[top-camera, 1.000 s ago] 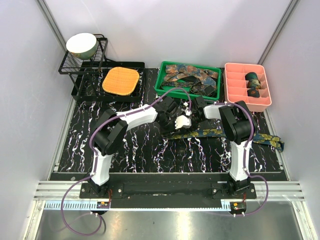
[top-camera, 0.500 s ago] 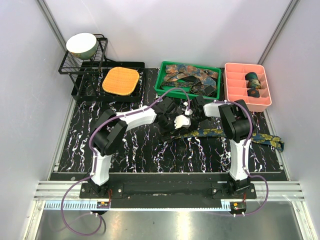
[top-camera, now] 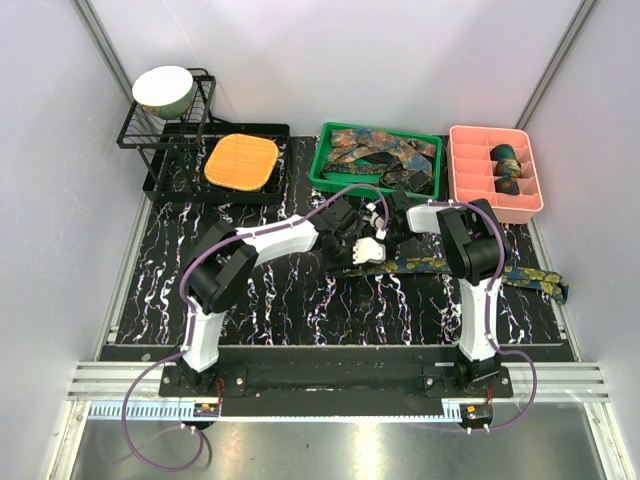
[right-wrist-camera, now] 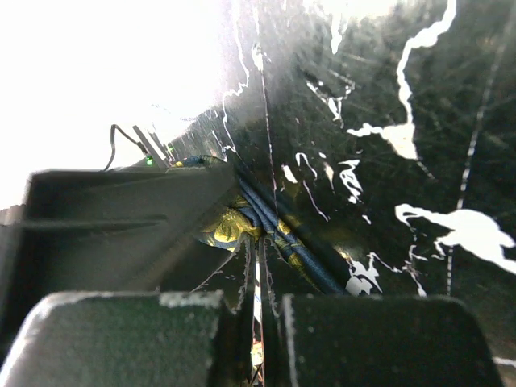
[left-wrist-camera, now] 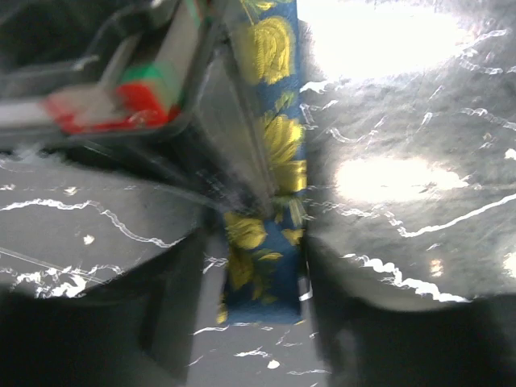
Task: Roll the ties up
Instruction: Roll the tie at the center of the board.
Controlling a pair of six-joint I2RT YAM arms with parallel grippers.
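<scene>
r gripper [right-wrist-camera: 258, 302] nips tie [left-wrist-camera: 262, 266], l gripper [top-camera: 362, 250] straddles its end

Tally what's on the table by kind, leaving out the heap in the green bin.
Bowl: 1
Wire rack: 1
Black tray: 1
Orange pad: 1
Green bin: 1
Pink tray: 1
Rolled ties: 2
Tie on the table: 1
Total: 9

L gripper [top-camera: 363, 249] part-spread — R gripper [right-wrist-camera: 256, 316] clamped closed

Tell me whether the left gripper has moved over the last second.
Yes. In the top view the left gripper has shifted slightly rightward along the tie, judged against the green tray behind it.
</scene>
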